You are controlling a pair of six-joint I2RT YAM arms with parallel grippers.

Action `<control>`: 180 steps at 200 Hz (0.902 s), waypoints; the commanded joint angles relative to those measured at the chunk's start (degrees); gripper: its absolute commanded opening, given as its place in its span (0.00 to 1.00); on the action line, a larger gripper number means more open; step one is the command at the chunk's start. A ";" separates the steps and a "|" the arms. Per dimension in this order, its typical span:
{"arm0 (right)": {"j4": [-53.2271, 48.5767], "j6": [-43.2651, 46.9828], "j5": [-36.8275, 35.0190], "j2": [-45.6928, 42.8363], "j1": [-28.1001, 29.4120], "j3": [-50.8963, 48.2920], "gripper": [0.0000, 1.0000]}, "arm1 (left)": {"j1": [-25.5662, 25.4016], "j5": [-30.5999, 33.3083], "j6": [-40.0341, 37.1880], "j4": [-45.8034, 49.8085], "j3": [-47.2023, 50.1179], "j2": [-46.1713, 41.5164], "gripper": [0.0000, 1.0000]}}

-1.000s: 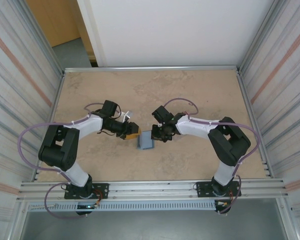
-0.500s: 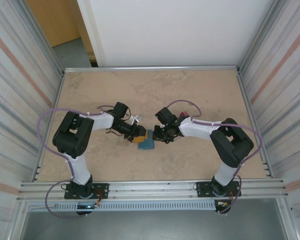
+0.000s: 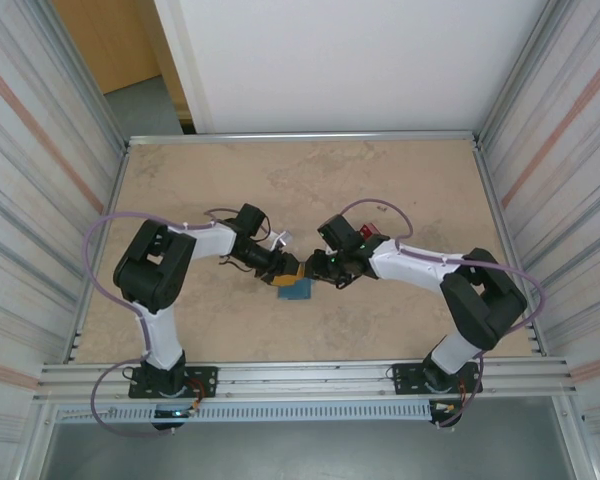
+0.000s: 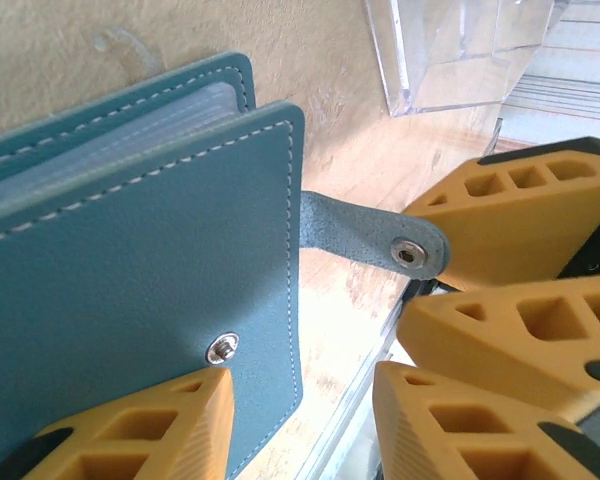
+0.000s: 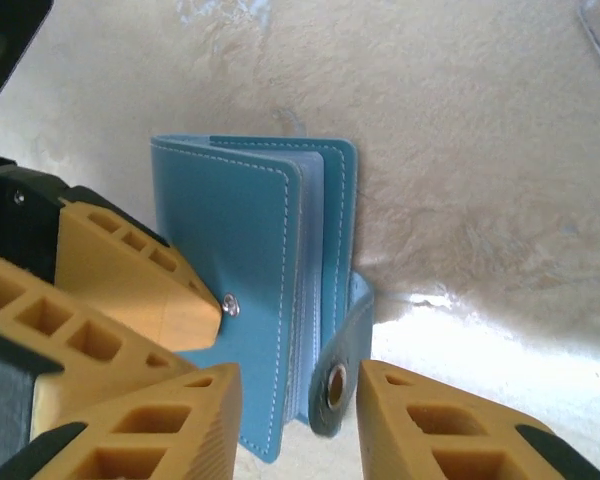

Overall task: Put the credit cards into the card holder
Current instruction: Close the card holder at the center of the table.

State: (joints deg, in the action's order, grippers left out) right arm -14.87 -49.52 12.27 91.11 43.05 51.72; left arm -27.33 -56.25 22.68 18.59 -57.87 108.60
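Card holder (image 5: 245,250) tab (image 5: 338,380) between pincer (image 5: 298,415) tips

Bright, even light; glare washes the right wrist view.

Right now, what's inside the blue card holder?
Between the covers of the card holder you can see the edges of pale, see-through sleeves. It is nearly shut, so the covers hide the pockets, and I cannot tell whether anything is tucked in them.

The card holder (image 4: 130,280) looks like matt, finely grained teal leather with pale stitching and a shiny metal snap (image 4: 221,348). Just beyond it, the case (image 4: 460,50) is clear glossy plastic. Under it, the table (image 5: 460,150) looks rough, matt and mottled.
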 commanded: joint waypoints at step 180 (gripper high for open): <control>23.82 -13.06 7.13 6.80 4.34 -7.26 0.30 | 1.97 -0.24 3.37 -2.83 2.20 3.55 0.36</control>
State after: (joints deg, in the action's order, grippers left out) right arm -0.23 -61.30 16.49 94.11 46.09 42.28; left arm -25.50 -59.42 25.41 16.40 -56.97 110.04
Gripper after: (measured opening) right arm 0.304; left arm 0.362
